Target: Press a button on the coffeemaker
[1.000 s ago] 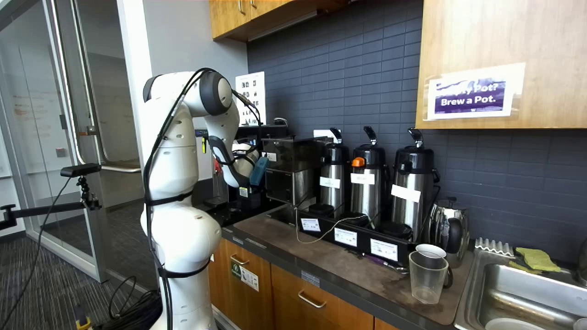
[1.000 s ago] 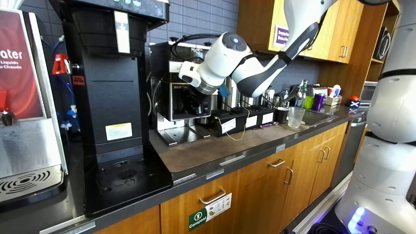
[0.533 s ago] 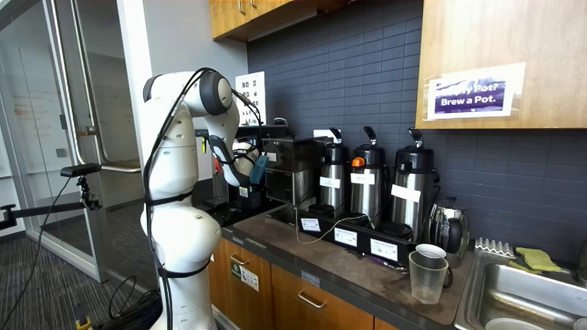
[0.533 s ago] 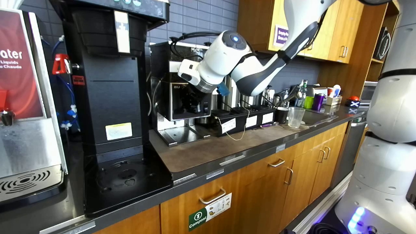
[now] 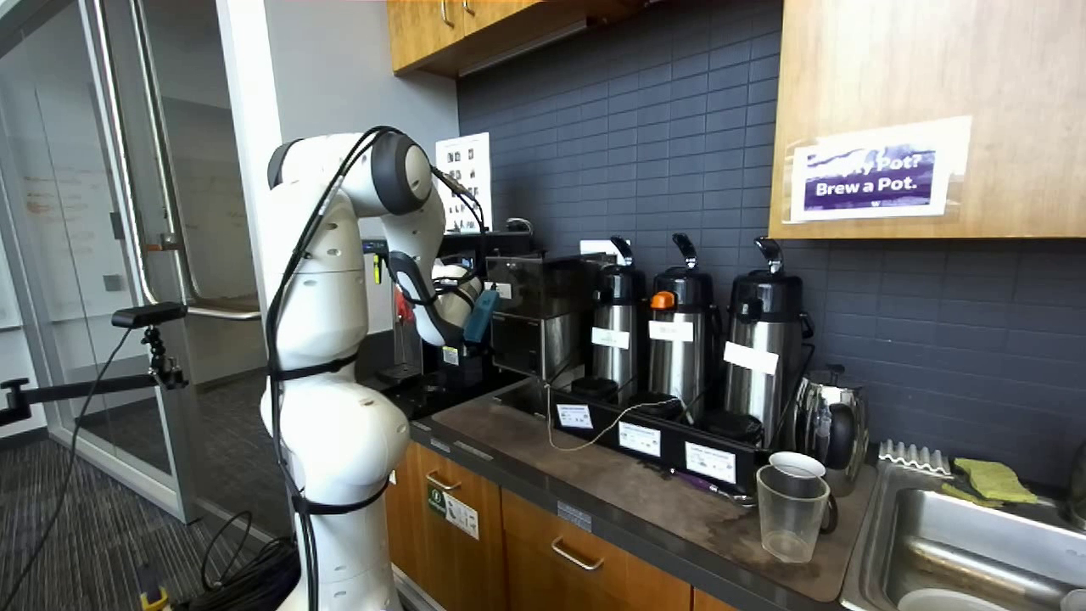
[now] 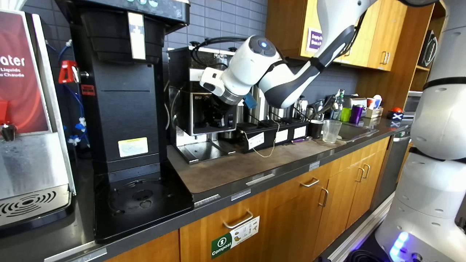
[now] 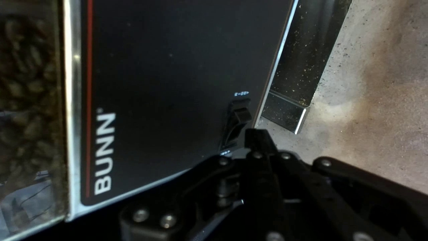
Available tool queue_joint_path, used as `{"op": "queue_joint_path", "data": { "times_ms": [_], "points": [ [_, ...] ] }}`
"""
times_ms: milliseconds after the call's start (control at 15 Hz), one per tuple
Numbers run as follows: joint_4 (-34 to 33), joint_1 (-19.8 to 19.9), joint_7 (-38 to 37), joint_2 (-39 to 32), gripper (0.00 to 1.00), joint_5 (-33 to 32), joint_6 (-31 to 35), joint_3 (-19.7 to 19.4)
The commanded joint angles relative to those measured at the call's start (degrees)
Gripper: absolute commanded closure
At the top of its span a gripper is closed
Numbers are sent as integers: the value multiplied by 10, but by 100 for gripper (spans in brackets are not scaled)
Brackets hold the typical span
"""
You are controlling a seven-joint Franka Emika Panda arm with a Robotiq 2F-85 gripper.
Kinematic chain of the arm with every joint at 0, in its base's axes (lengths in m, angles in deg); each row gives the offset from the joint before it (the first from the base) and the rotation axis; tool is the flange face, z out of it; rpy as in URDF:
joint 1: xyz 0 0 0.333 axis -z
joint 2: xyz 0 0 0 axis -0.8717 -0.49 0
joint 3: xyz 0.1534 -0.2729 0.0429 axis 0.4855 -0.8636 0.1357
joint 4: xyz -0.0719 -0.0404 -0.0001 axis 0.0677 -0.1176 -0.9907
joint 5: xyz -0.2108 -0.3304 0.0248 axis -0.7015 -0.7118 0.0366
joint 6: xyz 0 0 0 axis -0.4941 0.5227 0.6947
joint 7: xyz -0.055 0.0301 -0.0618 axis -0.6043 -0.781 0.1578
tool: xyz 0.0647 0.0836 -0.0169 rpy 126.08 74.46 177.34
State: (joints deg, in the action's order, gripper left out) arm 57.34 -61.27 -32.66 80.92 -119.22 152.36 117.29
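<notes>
The coffeemaker, a black-fronted boxy BUNN machine with a bean hopper on top, stands against the tiled wall. It also shows beside the pump pots in an exterior view. In the wrist view its dark front panel fills the left side, with a black rocker switch near the panel's edge. My gripper is shut and empty, its fingertips close beside the switch; I cannot tell whether they touch. In an exterior view the gripper is dark against the panel, by its lower right part.
A tall black brewer and a red hot-water dispenser stand beside the machine. Several silver pump pots stand on a black labelled tray. A clear pitcher stands near the sink. A metal drip tray sits under the machine.
The arm has shifted only very slightly. The gripper stays in front of the coffeemaker's panel, and nothing else has moved.
</notes>
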Motion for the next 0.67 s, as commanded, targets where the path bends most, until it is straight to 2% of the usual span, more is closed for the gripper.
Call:
{"op": "queue_joint_path", "data": {
  "times_ms": [0, 600],
  "points": [
    [-6, 3, -6, -3, 100, -8, 12, -3],
    [-19, 9, -16, -16, 100, -34, 28, -9]
  ]
}}
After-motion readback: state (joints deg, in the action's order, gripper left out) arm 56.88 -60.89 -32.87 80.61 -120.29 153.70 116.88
